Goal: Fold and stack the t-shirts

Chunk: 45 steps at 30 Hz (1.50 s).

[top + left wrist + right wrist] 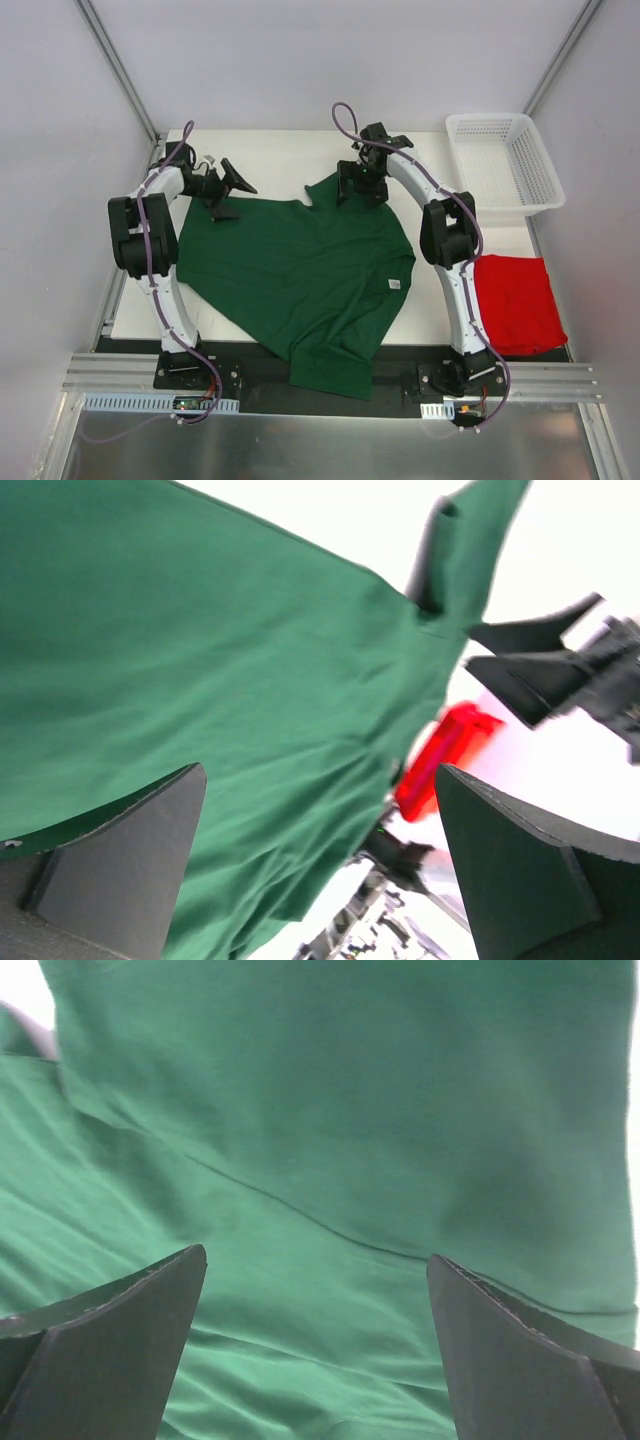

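A green t-shirt (300,265) lies spread and wrinkled across the table, one sleeve hanging over the near edge. A red t-shirt (515,300) lies folded at the right front. My left gripper (235,195) is open at the green shirt's far-left corner, holding nothing. My right gripper (361,192) is open just above the shirt's far edge near the raised sleeve. In the left wrist view the green shirt (200,660) fills the left, with the red shirt (445,755) beyond the open left gripper (318,775). Green cloth (330,1110) fills the right wrist view under the open right gripper (312,1260).
A white plastic basket (505,160) stands at the far right corner of the table. White enclosure walls surround the table. The right arm's gripper (560,670) shows in the left wrist view beside the shirt's lifted sleeve.
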### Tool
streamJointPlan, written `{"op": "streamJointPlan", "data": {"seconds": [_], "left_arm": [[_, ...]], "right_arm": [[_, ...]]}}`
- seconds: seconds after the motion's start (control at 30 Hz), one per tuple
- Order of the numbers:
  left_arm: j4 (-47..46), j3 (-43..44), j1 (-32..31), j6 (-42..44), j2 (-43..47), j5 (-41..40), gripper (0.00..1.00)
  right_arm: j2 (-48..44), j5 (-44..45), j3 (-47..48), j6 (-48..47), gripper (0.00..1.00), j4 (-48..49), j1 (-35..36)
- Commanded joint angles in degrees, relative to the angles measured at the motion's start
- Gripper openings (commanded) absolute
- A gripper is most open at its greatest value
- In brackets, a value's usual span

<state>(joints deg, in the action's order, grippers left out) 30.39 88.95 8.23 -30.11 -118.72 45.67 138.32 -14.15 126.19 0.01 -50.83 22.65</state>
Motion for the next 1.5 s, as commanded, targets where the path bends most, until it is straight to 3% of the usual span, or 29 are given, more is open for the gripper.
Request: {"op": "streamJointPlan", "data": {"seconds": [0.0, 0.13, 0.3, 0.57, 1.17, 1.47], "left_arm": [[-11.49, -5.09, -0.41, -6.98, 7.44, 9.79, 0.99], [-13.07, -7.90, -0.67, -8.03, 9.38, 10.40, 1.00], [-13.87, -9.93, -1.72, -8.91, 11.31, 10.67, 0.99], [-14.40, -12.92, -4.62, -10.50, 16.40, 9.35, 0.99], [-18.96, -23.82, -8.05, -13.92, 24.85, 8.38, 0.99], [-20.20, -25.66, -10.25, -15.24, 27.48, 8.03, 0.99]], "right_arm": [[-3.93, -6.14, 0.29, 2.53, 0.96, 3.96, 0.55], [-5.43, -12.90, -2.09, 5.52, 0.96, 7.58, 0.90], [1.50, -19.33, 3.25, 7.63, 0.95, 8.29, 1.16], [9.86, -19.95, 9.86, 12.82, 0.96, 7.06, -1.29], [12.67, -19.07, 12.76, 22.84, 0.96, 18.21, -11.22], [5.04, -12.39, 8.20, 15.64, 0.96, 18.04, -12.81]]}}
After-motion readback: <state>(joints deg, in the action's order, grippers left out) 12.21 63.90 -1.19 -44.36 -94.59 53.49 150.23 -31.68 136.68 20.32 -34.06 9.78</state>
